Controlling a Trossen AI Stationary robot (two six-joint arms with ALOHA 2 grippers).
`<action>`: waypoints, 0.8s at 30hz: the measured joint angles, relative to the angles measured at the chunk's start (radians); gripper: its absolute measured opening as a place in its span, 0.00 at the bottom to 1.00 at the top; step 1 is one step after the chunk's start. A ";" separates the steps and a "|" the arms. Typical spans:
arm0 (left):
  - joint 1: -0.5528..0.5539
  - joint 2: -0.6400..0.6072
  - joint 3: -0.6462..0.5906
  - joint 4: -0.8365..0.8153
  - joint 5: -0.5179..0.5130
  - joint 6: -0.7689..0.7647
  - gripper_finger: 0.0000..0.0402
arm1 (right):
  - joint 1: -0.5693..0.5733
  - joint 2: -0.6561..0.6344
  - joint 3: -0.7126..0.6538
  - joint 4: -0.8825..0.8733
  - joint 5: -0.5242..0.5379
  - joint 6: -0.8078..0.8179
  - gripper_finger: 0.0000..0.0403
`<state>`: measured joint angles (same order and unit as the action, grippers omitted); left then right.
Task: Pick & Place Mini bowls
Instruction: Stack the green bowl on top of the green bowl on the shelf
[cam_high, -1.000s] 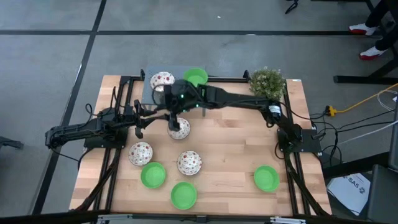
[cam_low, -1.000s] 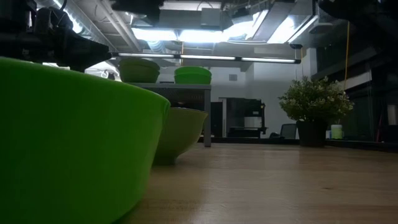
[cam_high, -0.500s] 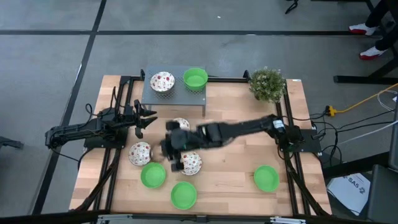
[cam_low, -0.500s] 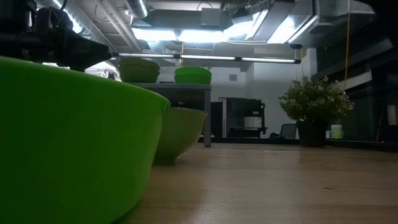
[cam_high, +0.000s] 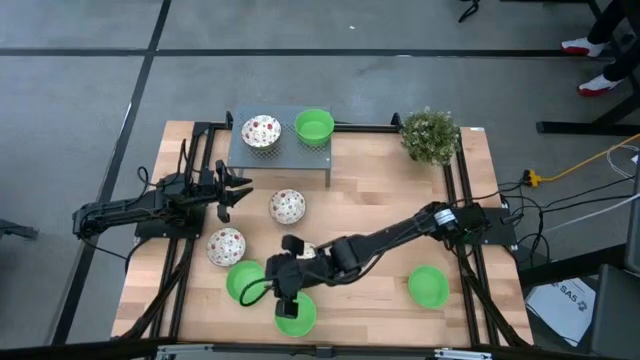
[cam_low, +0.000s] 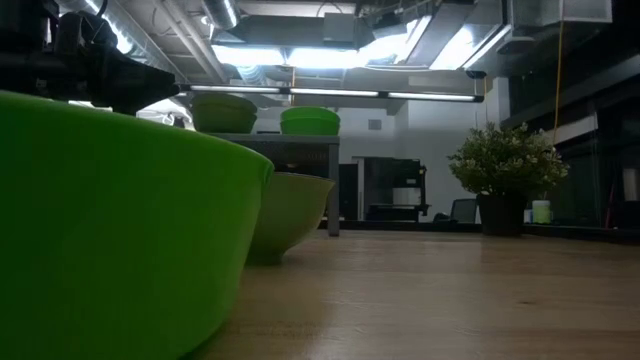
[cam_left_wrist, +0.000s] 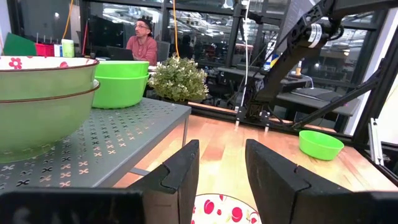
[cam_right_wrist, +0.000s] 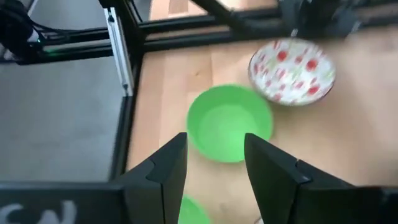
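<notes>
The right arm stretches low across the table, its gripper (cam_high: 287, 290) with fingers parted and empty. The left gripper (cam_high: 240, 187) waits open at the left side.

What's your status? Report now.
Right gripper open, empty, near green bowl. Left gripper open, parked beside shelf. Nothing blocking.

light: bright ceiling strips (cam_low: 330, 55) glare in the low view
near bowl (cam_low: 120, 220): out of focus
right wrist view: motion-blurred
overhead: even, soft shadows

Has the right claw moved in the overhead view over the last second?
Yes. The right claw has swung from beside the grey shelf to the table's near edge, over the green bowls.
</notes>
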<state>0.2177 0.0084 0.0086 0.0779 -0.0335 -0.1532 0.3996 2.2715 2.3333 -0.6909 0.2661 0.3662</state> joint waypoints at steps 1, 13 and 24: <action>0.000 0.000 0.000 0.000 0.000 0.000 0.31 | 0.001 0.006 0.000 -0.007 -0.007 0.035 0.39; 0.000 0.000 0.000 0.000 0.000 0.000 0.31 | 0.061 0.066 0.000 -0.257 -0.225 0.124 0.39; 0.000 0.000 0.000 0.000 0.000 0.000 0.31 | 0.138 0.067 0.000 -0.272 -0.225 0.038 0.39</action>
<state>0.2177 0.0086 0.0086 0.0776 -0.0334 -0.1535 0.5375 2.3384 2.3329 -0.9630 0.0410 0.4038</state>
